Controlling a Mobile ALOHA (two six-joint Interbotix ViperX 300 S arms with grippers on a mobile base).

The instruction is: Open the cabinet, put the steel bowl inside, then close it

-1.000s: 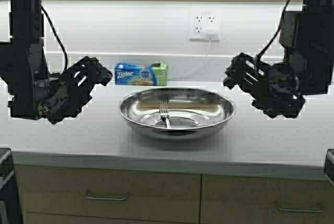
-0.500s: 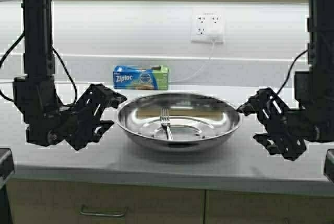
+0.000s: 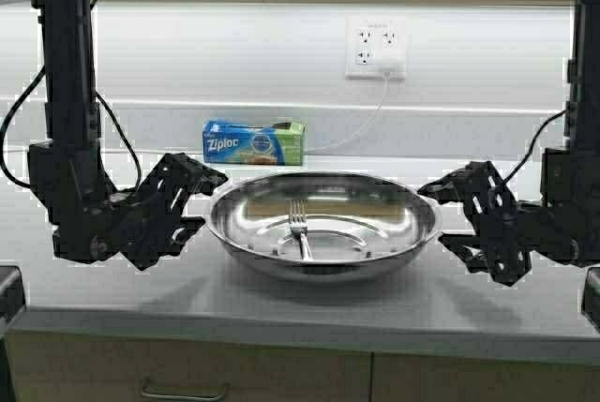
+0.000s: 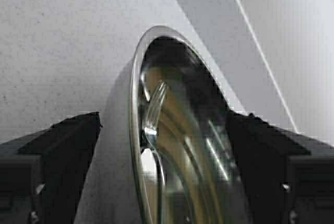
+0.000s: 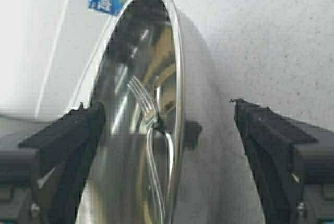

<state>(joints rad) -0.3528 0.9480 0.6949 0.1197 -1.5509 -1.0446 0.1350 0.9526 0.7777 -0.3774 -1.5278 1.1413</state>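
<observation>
So the steel bowl point(image 3: 323, 224) is sitting on the counter point(image 3: 281, 304) with a fork point(image 3: 299, 227) lying in it, right in front of the Ziploc box point(image 3: 253, 142) by the wall. The left gripper point(image 3: 192, 201) is at the bowl's left rim, fingers spread wide with the rim between them, not pinching it. The right gripper point(image 3: 459, 215) is the same deal on the right rim, also spread apart.

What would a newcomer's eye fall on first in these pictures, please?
The shiny steel bowl in the middle of the grey counter, with a fork lying in it. Next, the left hand and right hand, both open, flanking its rim on either side.
</observation>
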